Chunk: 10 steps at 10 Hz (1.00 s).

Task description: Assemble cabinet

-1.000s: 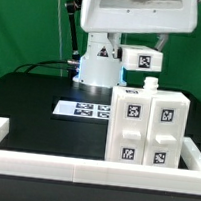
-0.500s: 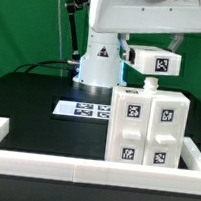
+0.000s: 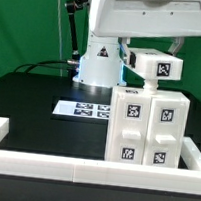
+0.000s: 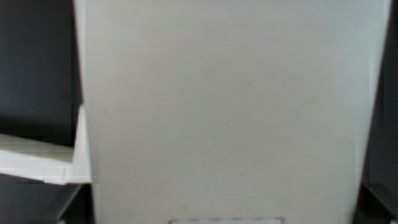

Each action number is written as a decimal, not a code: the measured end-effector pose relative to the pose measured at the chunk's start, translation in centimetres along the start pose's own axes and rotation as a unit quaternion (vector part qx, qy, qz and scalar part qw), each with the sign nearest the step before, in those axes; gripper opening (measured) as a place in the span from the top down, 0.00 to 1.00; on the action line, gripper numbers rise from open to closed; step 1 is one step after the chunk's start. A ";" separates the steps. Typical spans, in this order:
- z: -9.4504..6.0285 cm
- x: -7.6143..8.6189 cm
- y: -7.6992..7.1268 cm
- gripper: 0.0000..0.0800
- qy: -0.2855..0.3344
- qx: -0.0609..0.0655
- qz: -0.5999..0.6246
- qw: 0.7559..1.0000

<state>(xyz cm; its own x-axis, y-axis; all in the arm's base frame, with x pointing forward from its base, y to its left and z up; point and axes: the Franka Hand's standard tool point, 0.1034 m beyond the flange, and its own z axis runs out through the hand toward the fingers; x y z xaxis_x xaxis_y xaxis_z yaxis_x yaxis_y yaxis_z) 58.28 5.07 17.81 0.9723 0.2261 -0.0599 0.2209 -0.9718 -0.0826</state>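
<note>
Clearly, the gripper [image 3: 152, 50] is pinching one small tagged block [image 3: 158, 64]; it hangs just above the cabinet [image 3: 146, 128], close over the single peg [image 3: 147, 84] on its top. In the wrist view the block fills nearly the whole picture and the fingers show at both lower corners. The cabinet shows four tags on its front; one marker board [image 3: 84, 109] lies at the exterior view's left of the cabinet; one rail [image 3: 71, 168] runs along its near side.

Arm [image 3: 148, 13] raised, jaws clamped on tagged block [image 3: 158, 65]
</note>
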 end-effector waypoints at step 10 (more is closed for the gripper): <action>0.8 0.8 0.3 0.30 0.022 -0.007 0.001 1.000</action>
<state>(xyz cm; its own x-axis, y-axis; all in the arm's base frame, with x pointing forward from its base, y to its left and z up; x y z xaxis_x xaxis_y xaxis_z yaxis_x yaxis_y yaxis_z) 59.04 5.02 16.92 0.9752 0.2205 -0.0161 0.2190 -0.9733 -0.0690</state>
